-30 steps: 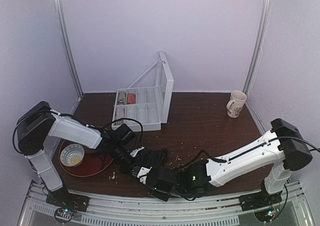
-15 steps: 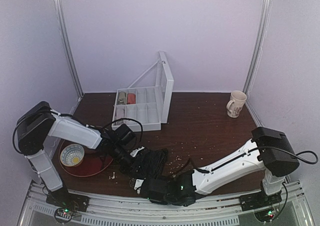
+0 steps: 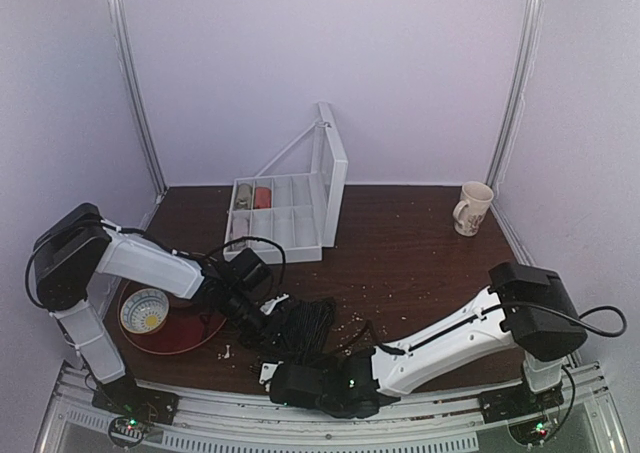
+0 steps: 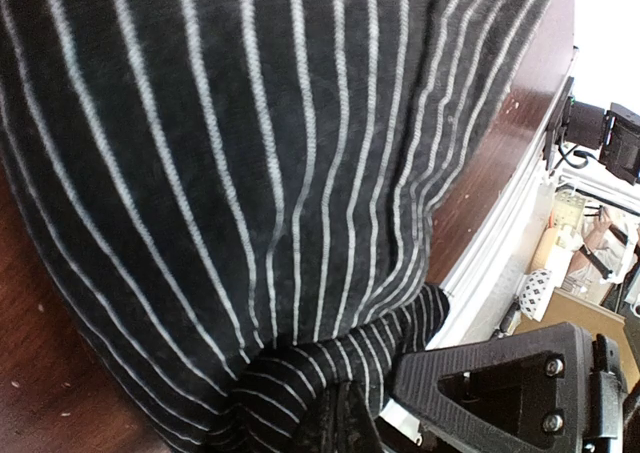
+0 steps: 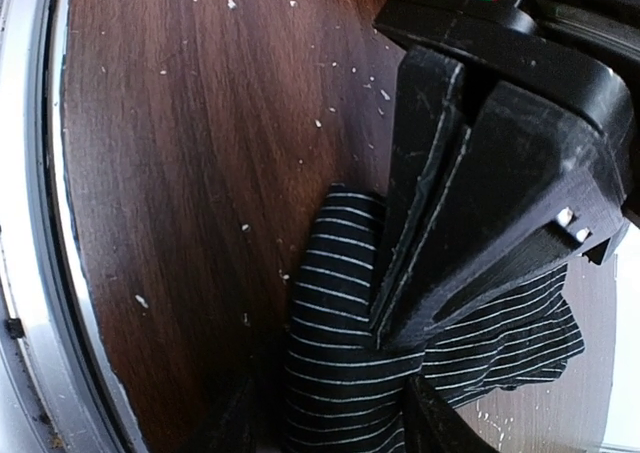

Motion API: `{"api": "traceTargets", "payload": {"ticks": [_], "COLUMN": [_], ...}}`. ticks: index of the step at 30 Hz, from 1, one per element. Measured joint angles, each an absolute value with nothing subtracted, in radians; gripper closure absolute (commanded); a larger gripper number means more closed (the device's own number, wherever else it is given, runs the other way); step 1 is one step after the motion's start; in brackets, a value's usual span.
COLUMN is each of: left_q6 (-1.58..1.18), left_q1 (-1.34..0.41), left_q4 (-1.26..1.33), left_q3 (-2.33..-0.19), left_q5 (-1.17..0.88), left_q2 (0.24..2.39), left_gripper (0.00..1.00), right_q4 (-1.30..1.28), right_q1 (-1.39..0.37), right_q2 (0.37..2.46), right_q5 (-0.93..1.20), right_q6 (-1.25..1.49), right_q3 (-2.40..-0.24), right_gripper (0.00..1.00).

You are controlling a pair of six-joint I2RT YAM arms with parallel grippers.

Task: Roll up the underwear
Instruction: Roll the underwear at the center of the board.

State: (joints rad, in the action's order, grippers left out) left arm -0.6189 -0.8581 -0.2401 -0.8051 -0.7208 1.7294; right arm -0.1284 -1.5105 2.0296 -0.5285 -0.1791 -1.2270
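Note:
The underwear (image 3: 303, 325) is a bunched black pinstriped heap near the table's front edge; it fills the left wrist view (image 4: 250, 173). My left gripper (image 3: 268, 319) is shut on a fold at its edge (image 4: 345, 423), and its closed black fingers (image 5: 440, 203) show pinching the cloth in the right wrist view. My right gripper (image 3: 288, 365) reaches far left along the front edge. It is open, one finger on each side of the underwear's near corner (image 5: 330, 423). One of its ribbed fingers (image 4: 500, 393) shows beside that corner.
A red plate (image 3: 190, 335) with a small bowl (image 3: 145, 310) lies at the left, beside the left arm. A clear compartment box (image 3: 285, 218) with its lid up stands at the back. A mug (image 3: 472, 208) stands at the back right. Crumbs dot the table. The metal front rail (image 5: 40, 223) lies close by.
My right arm has swung left along the front edge, bringing its gripper under the underwear's near corner. The left gripper has kept its hold; the cloth has bunched slightly.

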Motion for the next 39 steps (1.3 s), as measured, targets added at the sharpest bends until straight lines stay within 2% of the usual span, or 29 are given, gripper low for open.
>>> {"api": "traceTargets", "payload": {"ticks": [3,7,9,13,16,29,35,39], "left_q6": [-0.619,-0.619,-0.619,-0.619,-0.619,-0.622,-0.626,-0.628], "left_q1": [-0.858,-0.858,-0.858,-0.858,-0.858,-0.814,-0.697,-0.689], "left_q4": [-0.24,-0.24,-0.239,-0.236,-0.235,-0.264,-0.314,-0.329], "left_q3": [-0.805,-0.805,-0.805,-0.802,-0.801,-0.782,-0.734,-0.725], "left_q5": [-0.721,-0.722,-0.722,-0.723,-0.725,-0.718,-0.68,-0.661], "left_q2": [1.73,1.73,1.73,1.73,1.73,1.671,1.593,1.592], "left_gripper": [0.96,0.96,0.96,0.96,0.96,0.9,0.9,0.9], "right_q4": [-0.126,-0.124,-0.125,-0.128,-0.13,-0.119,-0.137,-0.164], "right_q1": [-1.51,-1.509,-1.506,-1.504,-1.504,-1.493,-1.464,-1.436], "right_q2": [2.042,2.058,2.064,2.065,2.065,2.057,2.032,2.014], "right_q5": [-0.544,-0.556,-0.558,-0.557,-0.557,-0.518,-0.434,-0.354], "right_q6": [-0.178,-0.177,-0.173,-0.168,-0.163,-0.157,-0.149,-0.141], "right_q3": [-1.239,-1.253,-1.254,-1.254,-1.254,-1.252,-1.25,-1.254], "right_gripper": [0.51,0.68,0.72,0.86,1.0,1.0,1.0,1.0]}}
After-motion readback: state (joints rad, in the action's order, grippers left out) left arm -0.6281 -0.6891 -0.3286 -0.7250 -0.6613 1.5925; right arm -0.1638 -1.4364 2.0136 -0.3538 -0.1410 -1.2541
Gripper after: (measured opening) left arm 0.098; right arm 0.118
